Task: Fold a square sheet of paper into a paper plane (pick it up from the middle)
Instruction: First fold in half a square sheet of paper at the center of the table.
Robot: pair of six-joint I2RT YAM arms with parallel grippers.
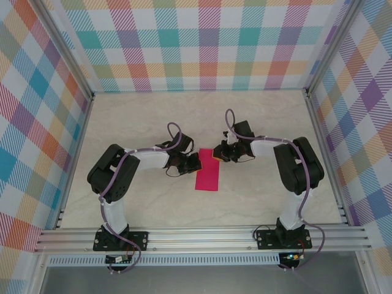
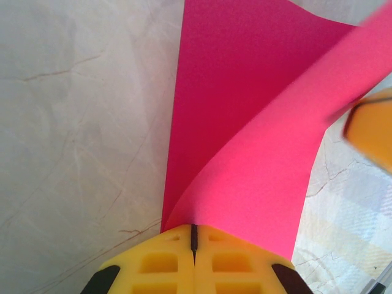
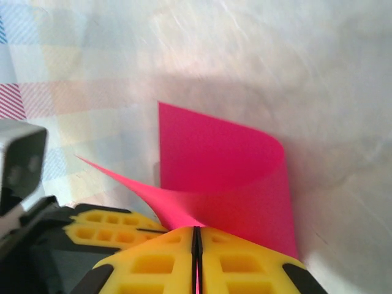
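Observation:
The square sheet of paper (image 1: 207,176) is magenta-pink and lies at the table's middle, between my two grippers. It looks narrow from above. Its upper half curls up and over in a loop. My left gripper (image 1: 195,162) is shut on one edge of the raised flap. In the left wrist view its yellow fingers (image 2: 165,263) pinch the paper (image 2: 245,92). My right gripper (image 1: 215,154) is slightly open around the same flap from the other side. A pink sliver shows between its fingers (image 3: 245,263), and the paper (image 3: 220,159) curves beyond them. The paper plane is out of view.
The marble-look table (image 1: 153,116) is enclosed by plaid walls on the left, back and right. An aluminium rail (image 1: 202,236) carrying both arm bases runs along the near edge. The two grippers sit almost tip to tip.

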